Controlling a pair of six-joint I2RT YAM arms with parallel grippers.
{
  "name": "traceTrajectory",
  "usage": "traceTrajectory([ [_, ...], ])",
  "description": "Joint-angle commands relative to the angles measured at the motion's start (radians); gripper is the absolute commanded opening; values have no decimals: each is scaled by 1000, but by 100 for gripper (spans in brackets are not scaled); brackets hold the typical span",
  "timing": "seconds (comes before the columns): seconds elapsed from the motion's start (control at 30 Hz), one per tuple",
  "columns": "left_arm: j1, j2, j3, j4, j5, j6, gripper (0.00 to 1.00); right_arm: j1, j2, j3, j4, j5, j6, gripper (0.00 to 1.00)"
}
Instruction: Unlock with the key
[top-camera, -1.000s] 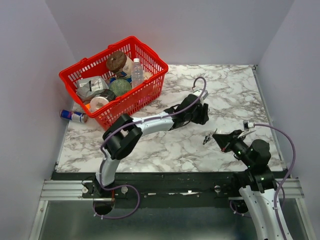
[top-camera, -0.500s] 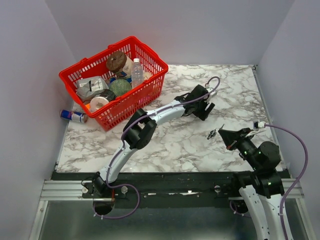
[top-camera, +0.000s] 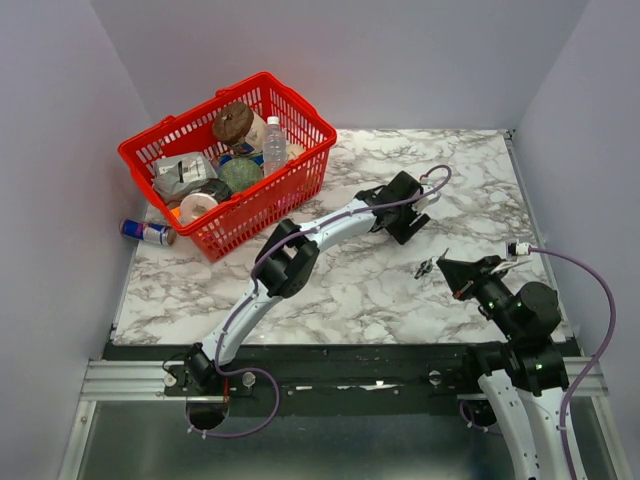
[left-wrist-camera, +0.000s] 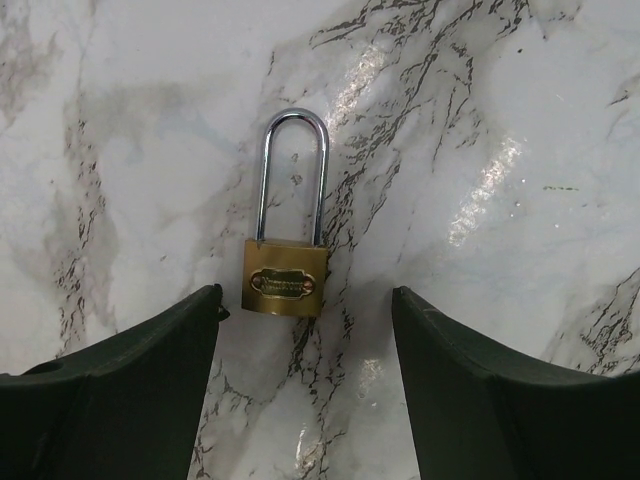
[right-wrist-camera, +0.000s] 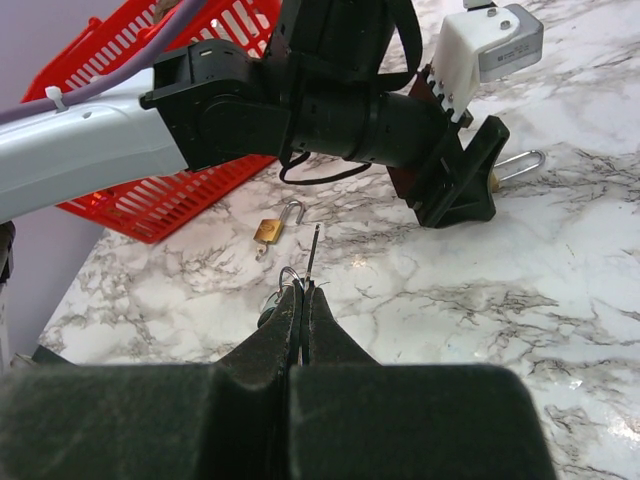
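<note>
From above, the tiny dark key sits pinched in my right claw over the table, with my left arm stretched far out. At my left wrist, my left claw spreads astride a brass padlock; at my right wrist, the key's thin blade juts upward from the tips.

Left arm: now stretched farther out over the table, elbow off the near edge. The left gripper is lowered close to the table top. Right gripper, with key at its tip: raised a little.
</note>
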Motion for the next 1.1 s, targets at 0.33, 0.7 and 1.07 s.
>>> traceTrajectory([
  [0.33,-4,85,82,-53,40,34,63,-2,14,17,-21,18,5,1],
  [0.7,-6,43,-24,-29,51,-29,11,-2,34,2,-13,9,-21,1],
  [1.07,-6,-305,-709,294,-46,-420,5,0,89,-15,-12,-36,-57,1],
])
